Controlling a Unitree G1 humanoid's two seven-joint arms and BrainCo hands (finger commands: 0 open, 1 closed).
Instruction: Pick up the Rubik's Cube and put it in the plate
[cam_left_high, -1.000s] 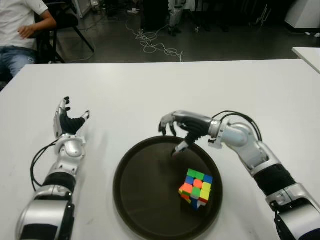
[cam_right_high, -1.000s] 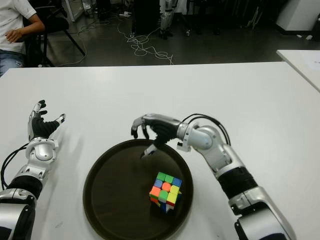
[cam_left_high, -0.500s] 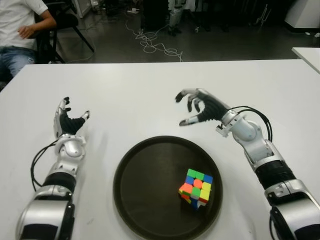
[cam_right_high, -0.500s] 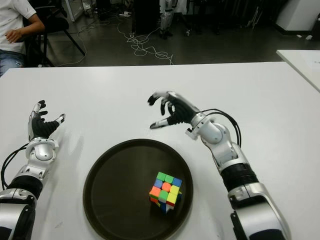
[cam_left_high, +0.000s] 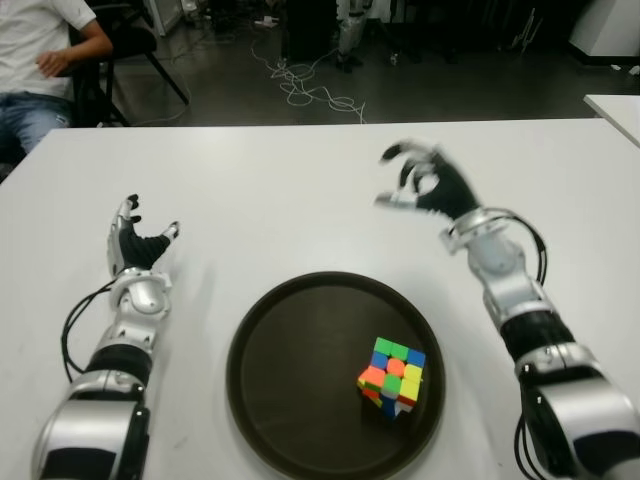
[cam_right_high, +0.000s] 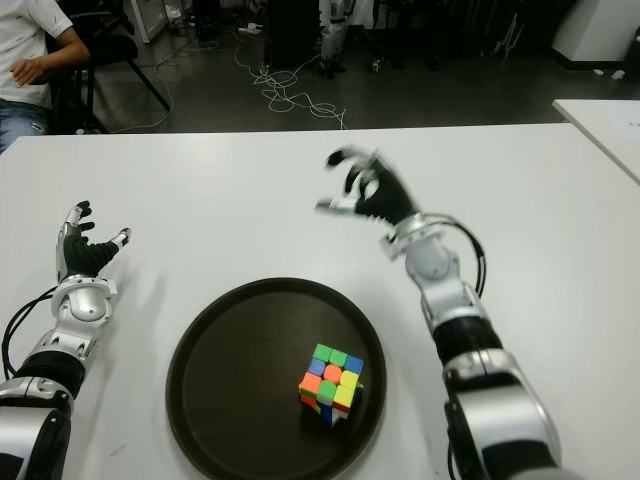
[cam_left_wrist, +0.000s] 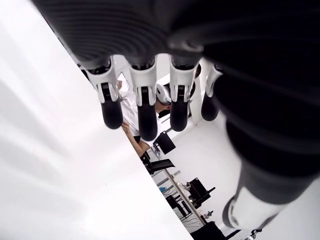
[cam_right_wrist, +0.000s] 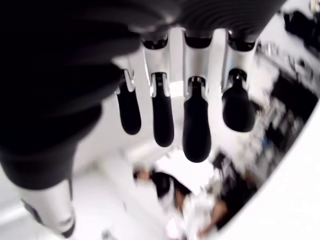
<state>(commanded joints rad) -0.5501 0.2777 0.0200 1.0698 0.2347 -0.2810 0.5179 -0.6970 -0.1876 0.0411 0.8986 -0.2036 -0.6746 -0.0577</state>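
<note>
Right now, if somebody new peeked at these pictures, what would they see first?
Probably the bright multicoloured Rubik's Cube, sitting inside the round dark brown plate on the white table, toward the plate's right side. Next comes the robot's right hand, raised open and empty beyond the plate. The left hand shows open at the plate's left.

A cube (cam_left_high: 392, 377) of green, orange, yellow, blue and red squares. The plate (cam_left_high: 280, 380) is dark brown; the desk (cam_left_high: 290, 190) white.
</note>
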